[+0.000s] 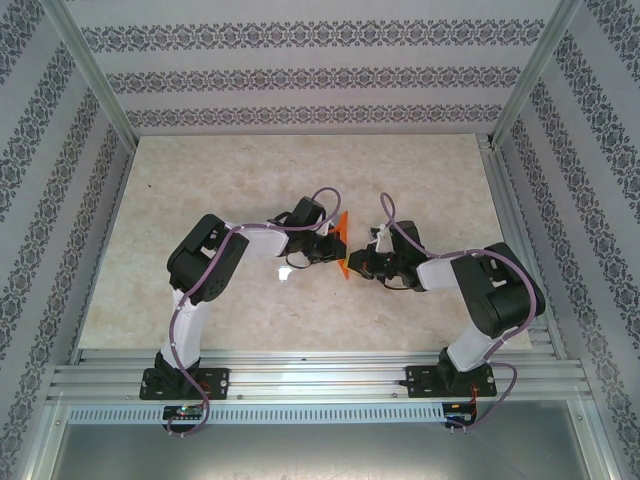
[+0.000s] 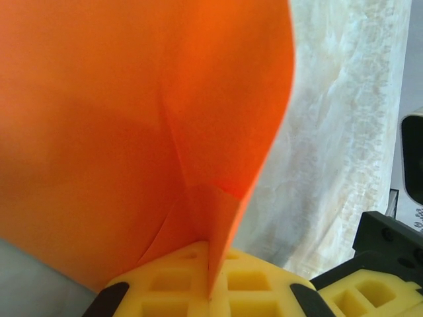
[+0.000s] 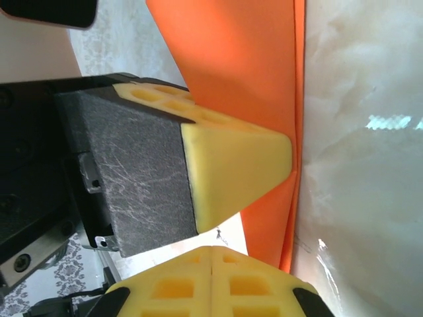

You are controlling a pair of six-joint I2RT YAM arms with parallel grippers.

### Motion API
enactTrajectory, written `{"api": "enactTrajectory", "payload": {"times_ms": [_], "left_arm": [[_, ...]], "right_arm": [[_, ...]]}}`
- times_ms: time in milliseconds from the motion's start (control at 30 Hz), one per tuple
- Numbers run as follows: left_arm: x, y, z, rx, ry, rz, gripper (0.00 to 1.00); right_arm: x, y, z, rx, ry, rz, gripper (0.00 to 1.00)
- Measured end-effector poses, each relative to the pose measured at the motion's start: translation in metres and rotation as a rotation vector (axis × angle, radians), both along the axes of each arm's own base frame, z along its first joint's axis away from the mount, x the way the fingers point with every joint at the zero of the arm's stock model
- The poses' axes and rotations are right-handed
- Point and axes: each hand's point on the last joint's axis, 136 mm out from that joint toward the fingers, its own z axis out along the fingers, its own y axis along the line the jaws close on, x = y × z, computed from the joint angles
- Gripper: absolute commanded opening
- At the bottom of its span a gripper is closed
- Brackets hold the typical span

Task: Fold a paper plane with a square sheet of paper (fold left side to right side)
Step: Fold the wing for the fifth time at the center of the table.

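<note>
The orange sheet of paper (image 1: 343,244) is folded into layers and stands on edge above the table's middle, between the two arms. My left gripper (image 1: 335,249) is shut on it: in the left wrist view its yellow fingertips (image 2: 211,256) pinch a lower fold of the paper (image 2: 132,132), which rises and fills the frame. My right gripper (image 1: 362,262) is shut just to the paper's right. In the right wrist view its gripper (image 3: 211,254) has its pads pressed together with nothing between them. The paper (image 3: 244,59) runs past on their right, with a left finger (image 3: 238,165) on it. I cannot tell whether it has a plane's outline.
The pale marble-patterned table (image 1: 250,180) lies around the arms. Patterned walls (image 1: 300,80) and aluminium frame posts (image 1: 95,70) close in the back and sides. A metal rail (image 1: 320,375) carries both arm bases at the near edge. A right finger (image 2: 370,297) shows at the left wrist view's lower right.
</note>
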Motion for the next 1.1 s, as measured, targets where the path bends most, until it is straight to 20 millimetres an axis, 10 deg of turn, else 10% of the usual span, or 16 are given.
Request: {"api": "enactTrajectory", "payload": {"times_ms": [1100], "left_arm": [[0.0, 0.0, 0.001, -0.018, -0.007, -0.004, 0.0]], "right_arm": [[-0.001, -0.004, -0.026, -0.039, 0.09, 0.001, 0.04]]}}
